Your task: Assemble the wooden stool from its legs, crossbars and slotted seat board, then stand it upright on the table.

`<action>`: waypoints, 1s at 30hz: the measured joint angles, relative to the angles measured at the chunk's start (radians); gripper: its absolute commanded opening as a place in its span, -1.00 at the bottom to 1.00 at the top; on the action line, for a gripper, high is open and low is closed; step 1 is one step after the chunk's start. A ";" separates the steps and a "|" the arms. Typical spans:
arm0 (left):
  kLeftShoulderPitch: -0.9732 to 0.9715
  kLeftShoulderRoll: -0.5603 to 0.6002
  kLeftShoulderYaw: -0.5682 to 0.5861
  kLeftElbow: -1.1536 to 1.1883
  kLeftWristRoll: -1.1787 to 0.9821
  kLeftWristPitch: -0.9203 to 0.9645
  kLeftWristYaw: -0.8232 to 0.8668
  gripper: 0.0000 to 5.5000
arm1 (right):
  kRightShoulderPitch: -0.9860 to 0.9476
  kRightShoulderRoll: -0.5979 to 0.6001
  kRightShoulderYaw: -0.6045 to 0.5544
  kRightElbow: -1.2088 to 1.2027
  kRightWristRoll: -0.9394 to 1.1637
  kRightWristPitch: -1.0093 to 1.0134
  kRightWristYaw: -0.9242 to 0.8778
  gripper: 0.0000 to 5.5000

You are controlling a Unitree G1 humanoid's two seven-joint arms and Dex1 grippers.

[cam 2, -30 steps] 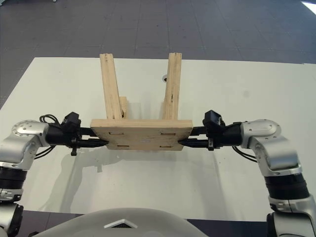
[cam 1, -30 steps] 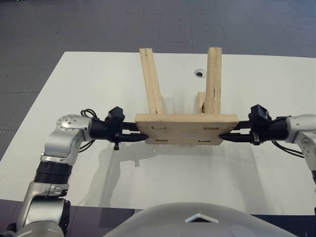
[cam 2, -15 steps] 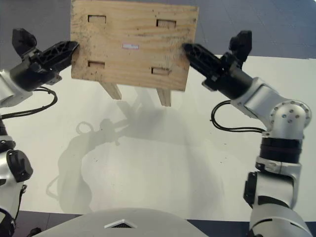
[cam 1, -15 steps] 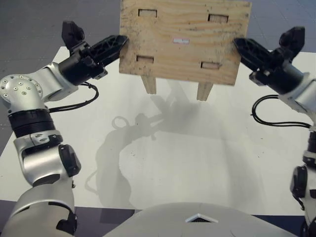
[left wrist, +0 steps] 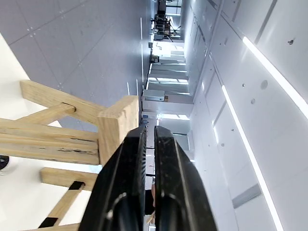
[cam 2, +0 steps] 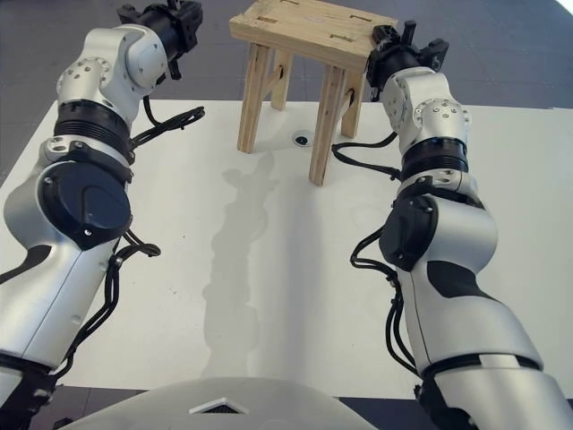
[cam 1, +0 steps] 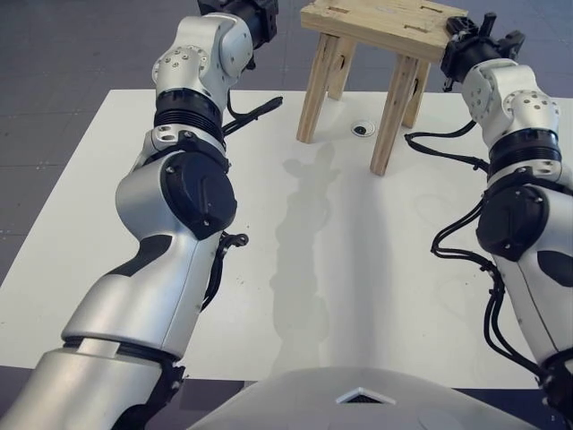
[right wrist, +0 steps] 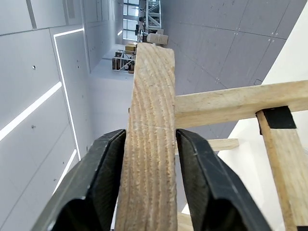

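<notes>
Stool is upright at upper centre, at the white table's far side, with grey tiled floor beyond. At upper left the left gripper has its fingers pressed together, empty. A hole sits between the legs. At upper right the right gripper fingers clamp the seat edge.

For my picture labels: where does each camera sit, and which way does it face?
Left eye: on the head, facing forward and down at table and stool; both arms show.
Right eye: beside it, same scene, both arms.
Left wrist: on that wrist, looking along its shut jaws past the seat.
Right wrist: on that wrist, looking along jaws clamped on the seat.
Shared: all show the stool.
</notes>
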 measured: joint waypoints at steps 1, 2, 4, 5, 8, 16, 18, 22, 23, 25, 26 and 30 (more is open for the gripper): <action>0.000 0.001 0.000 0.000 0.012 0.003 -0.001 -0.96 | 0.000 0.000 -0.008 0.002 -0.020 0.012 0.007 -0.05; 0.000 0.002 0.000 0.000 0.026 0.008 -0.003 -0.96 | 0.000 0.000 -0.018 0.004 -0.037 0.031 0.015 0.01; 0.001 0.017 -0.003 -0.005 0.062 0.027 -0.029 -0.96 | 0.010 0.000 -0.036 -0.021 -0.064 0.099 0.039 0.03; 0.005 0.030 -0.006 -0.030 0.081 0.034 -0.064 -0.96 | 0.026 0.003 -0.044 -0.066 -0.072 0.152 0.060 0.03; 0.048 0.057 -0.030 -0.165 0.121 0.046 -0.171 -0.96 | 0.111 0.016 -0.070 -0.243 -0.082 0.250 0.041 0.03; 0.304 0.019 -0.087 -0.643 0.128 0.210 -0.184 -0.96 | 0.381 0.026 -0.129 -0.927 -0.071 0.364 -0.399 0.03; 0.361 0.017 -0.136 -0.753 0.177 0.203 -0.184 -0.96 | 0.354 -0.098 -0.011 -0.900 -0.267 0.314 -0.276 0.03; 0.526 0.024 -0.375 -0.909 0.466 0.100 -0.226 -0.96 | 0.054 -0.170 0.268 -0.654 -0.621 0.075 0.097 0.03; 0.569 0.031 -0.446 -0.926 0.568 0.043 -0.234 -0.96 | -0.037 -0.148 0.328 -0.560 -0.698 -0.010 0.192 0.03; 0.611 0.038 -0.502 -0.975 0.691 -0.073 -0.235 -0.96 | -0.145 -0.099 0.376 -0.406 -0.796 -0.165 0.316 0.03; 0.624 0.037 -0.509 -1.007 0.716 -0.101 -0.235 -0.96 | -0.166 -0.078 0.377 -0.323 -0.823 -0.218 0.345 0.03; 0.702 -0.010 -0.537 -1.074 0.745 -0.107 -0.235 -0.96 | -0.150 0.002 0.345 -0.014 -0.881 -0.253 0.379 0.03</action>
